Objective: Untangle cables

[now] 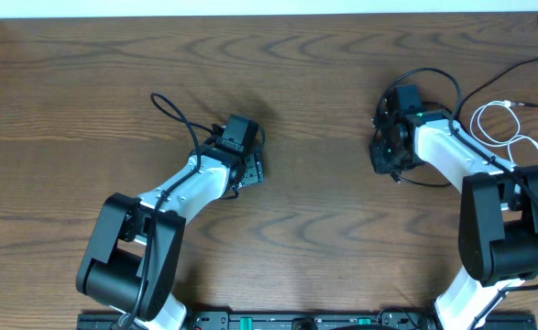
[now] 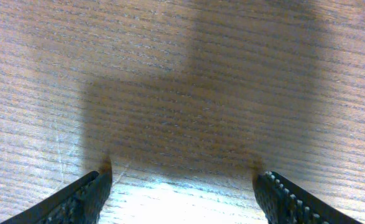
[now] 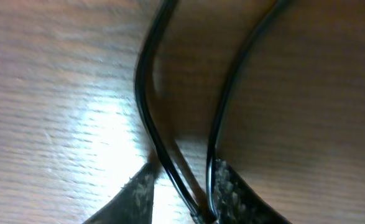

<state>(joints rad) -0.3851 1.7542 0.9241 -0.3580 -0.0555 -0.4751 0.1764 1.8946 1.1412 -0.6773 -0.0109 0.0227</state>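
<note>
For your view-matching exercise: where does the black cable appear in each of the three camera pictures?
Overhead: the black cable loops around the right gripper, right of centre.
Left wrist: not in it; only the wooden table and the open left gripper.
Right wrist: two strands of it run from the top edge down between the fingers, which close on it.
Shared landmark: the wooden table.

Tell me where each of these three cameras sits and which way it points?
Overhead: above, facing down on the brown wooden table, both arms, thin white cable.
Left wrist: faces bare wood between the left gripper fingers, spread wide.
Right wrist: faces the thin black cable running between the right gripper fingers.
Shared: overhead and right wrist both show black cable.
</note>
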